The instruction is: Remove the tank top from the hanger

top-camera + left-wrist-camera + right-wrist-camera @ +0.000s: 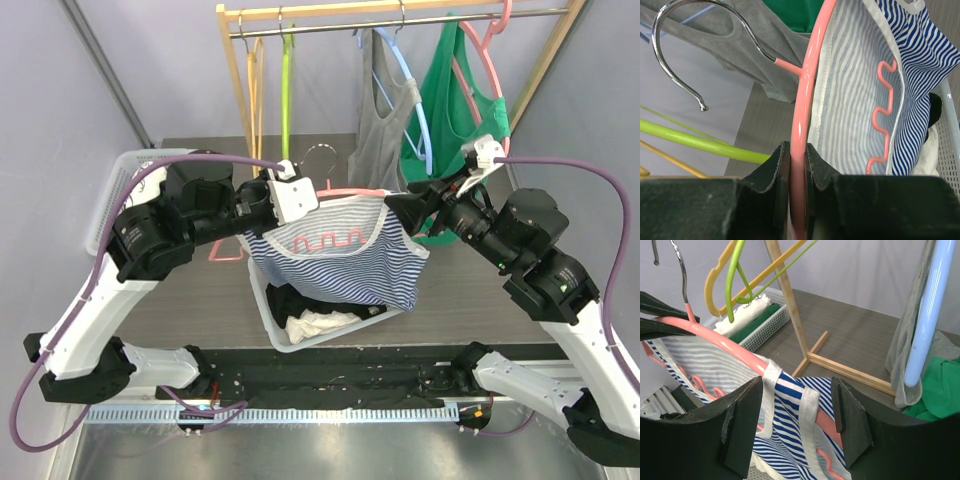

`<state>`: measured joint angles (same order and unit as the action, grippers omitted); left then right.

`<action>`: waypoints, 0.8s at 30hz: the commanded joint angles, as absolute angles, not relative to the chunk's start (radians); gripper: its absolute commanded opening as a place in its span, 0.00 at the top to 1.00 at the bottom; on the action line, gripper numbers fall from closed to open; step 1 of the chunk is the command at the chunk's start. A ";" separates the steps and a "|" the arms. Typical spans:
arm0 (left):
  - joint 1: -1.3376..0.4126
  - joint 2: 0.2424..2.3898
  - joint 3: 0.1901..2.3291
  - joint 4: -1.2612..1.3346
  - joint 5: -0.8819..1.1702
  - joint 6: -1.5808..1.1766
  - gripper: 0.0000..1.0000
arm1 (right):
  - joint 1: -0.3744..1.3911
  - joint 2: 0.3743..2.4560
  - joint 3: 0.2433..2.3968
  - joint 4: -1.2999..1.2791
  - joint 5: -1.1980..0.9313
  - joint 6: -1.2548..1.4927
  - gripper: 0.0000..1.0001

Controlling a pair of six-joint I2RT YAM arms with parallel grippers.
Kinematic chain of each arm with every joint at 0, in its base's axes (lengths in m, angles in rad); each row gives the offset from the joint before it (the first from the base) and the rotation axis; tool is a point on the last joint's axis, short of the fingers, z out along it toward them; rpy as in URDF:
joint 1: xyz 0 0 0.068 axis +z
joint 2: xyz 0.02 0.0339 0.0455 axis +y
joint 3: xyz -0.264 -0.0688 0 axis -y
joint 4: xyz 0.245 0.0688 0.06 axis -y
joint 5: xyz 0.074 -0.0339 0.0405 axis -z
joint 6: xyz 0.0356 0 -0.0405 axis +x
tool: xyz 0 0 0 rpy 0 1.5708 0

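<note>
- Tank top (pixel 340 265), striped blue and white, hangs spread between the two arms above the middle of the table (pixel 215 320), toward its near edge. It is still on the hanger, so we judge the main step not yet done.
- Basket (pixel 272 315), white, stands on the table below the garment, with dark and white cloth inside it.
- Hanger (pixel 807 75), pink, hangs on no rail and lies roughly level in the air. The straps that we can see are draped over its shoulders.
- Left gripper (pixel 797 150) has its jaws pinched narrow on the hanger's pink bar, near the neck, and holds it up.
- Right gripper (pixel 797 390) stands with jaws wide, one on either side of the hanger's right-hand shoulder and the strap there, touching neither as far as we can tell.
- Strap (pixel 771 385), trimmed in white, lies over that shoulder. What is left, in our judgement, is to close on it, slide it off the end, then free the other side.
</note>
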<state>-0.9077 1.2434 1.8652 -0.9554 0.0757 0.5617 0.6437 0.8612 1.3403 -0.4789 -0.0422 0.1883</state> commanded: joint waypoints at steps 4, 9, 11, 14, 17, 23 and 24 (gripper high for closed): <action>-0.908 1.207 1.875 -0.851 0.061 0.578 0.97 | 0.641 0.841 1.359 -0.388 -0.057 0.236 0.36; -0.910 1.212 1.815 -0.727 -0.083 0.589 1.00 | 0.643 0.775 1.336 -0.400 -0.044 0.267 0.30; -0.908 1.216 1.816 -0.719 -0.087 0.589 1.00 | 0.641 0.749 1.328 -0.406 -0.063 0.284 0.30; -0.910 1.218 1.827 -0.730 -0.072 0.583 1.00 | 0.641 0.726 1.292 -0.408 -0.089 0.305 0.30; -0.908 1.218 1.830 -0.732 -0.061 0.581 1.00 | 0.641 0.716 1.260 -0.407 -0.112 0.322 0.31; -0.908 1.226 1.851 -0.758 -0.032 0.571 1.00 | 0.641 0.745 1.210 -0.356 -0.164 0.365 0.32; -0.908 1.224 1.855 -0.762 -0.029 0.569 0.99 | 0.641 0.749 1.207 -0.350 -0.163 0.368 0.32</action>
